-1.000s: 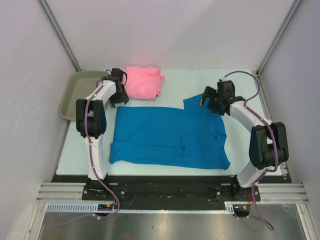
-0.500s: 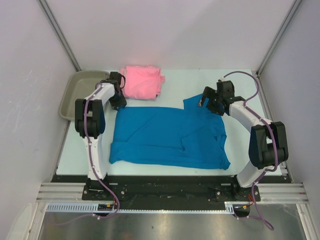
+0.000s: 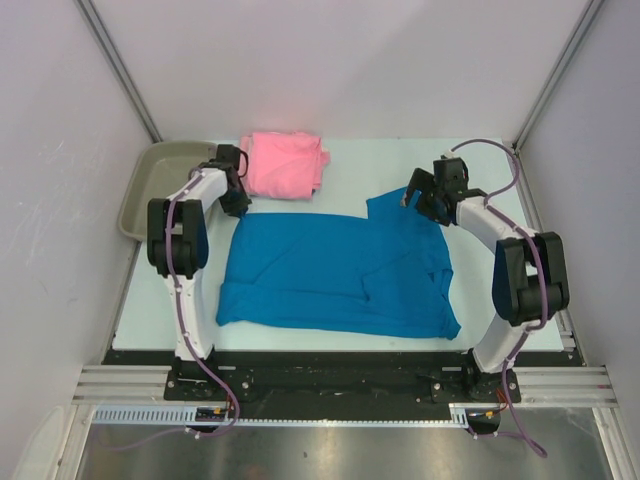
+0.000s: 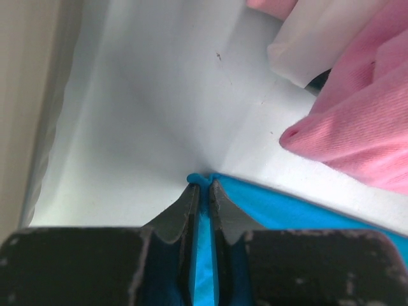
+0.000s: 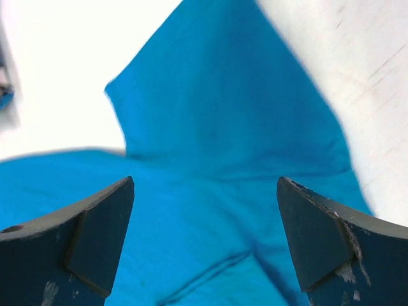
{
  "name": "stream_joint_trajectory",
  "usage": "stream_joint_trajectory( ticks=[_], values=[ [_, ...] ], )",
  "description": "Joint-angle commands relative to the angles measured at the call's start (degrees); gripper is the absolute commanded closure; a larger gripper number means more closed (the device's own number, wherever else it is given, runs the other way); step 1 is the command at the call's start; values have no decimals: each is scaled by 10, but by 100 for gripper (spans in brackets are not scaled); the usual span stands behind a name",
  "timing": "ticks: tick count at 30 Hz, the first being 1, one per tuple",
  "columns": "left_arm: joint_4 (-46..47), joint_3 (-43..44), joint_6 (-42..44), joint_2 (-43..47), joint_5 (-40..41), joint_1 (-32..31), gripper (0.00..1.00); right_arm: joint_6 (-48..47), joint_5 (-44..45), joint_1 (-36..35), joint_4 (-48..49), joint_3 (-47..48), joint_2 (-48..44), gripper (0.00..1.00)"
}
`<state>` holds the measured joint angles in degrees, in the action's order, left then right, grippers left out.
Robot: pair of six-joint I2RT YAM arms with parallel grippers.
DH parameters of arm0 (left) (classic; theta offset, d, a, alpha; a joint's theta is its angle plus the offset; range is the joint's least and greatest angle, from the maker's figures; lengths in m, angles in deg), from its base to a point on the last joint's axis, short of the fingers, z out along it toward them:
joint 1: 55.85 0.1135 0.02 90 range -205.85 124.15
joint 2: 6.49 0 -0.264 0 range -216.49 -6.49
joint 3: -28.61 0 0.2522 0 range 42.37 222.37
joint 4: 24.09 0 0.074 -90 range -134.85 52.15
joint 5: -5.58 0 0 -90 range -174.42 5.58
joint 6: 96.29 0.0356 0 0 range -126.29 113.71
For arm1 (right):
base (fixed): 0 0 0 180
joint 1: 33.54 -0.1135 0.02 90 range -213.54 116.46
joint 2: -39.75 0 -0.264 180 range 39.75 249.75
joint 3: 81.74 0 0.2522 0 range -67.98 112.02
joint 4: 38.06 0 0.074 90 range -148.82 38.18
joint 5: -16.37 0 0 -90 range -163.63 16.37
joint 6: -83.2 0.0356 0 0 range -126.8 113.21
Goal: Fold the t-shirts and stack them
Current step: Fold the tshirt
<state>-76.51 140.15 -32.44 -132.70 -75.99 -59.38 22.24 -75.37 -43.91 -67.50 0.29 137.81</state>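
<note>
Top and wrist views of the fold in preparation. The blue t-shirt (image 3: 335, 275) is shown spread nearly flat across the middle of the worktop (image 3: 400, 160), its far right sleeve projecting toward the right claw (image 3: 413, 196). The pink t-shirt (image 3: 285, 165) is seen bundled at the far edge, just beyond the blue one and beside the grey-beige tray (image 3: 140, 190). In the left wrist view the left claw (image 4: 203, 188) is drawn almost together on the far left corner of the blue cloth, a thin ridge of fabric being pinched between the fingers. In the right wrist view the right claw (image 5: 205, 185) is held wide apart above the sleeve, with nothing gripped. The blue garment is judged to be light, limp and easily creased (it will sag and drag rather than hold any shape), so only a thin pinch is needed, though a single layer may slip out of a shallow grip. The hold is best taken at corners and hems: the far left corner is already taken, and a matching hold at the far right edge near the sleeve root is suggested, so that the far edge may be lifted evenly and laid over without skewing.
</note>
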Motion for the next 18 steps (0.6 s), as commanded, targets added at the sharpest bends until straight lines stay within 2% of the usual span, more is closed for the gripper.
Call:
stream_joint_trajectory(
  ticks=[1,6,9,18],
  values=[
    [-4,-45,-8,11,-3,12,86,10,67,26,44,58,72,1],
    [-5,-53,-11,15,-26,12,89,8,32,47,88,111,131,4],
    [6,-61,-9,23,-32,12,98,-5,5,52,88,152,167,4],
    [19,-70,0,33,-41,12,99,-34,-22,47,8,322,285,6]
  ],
)
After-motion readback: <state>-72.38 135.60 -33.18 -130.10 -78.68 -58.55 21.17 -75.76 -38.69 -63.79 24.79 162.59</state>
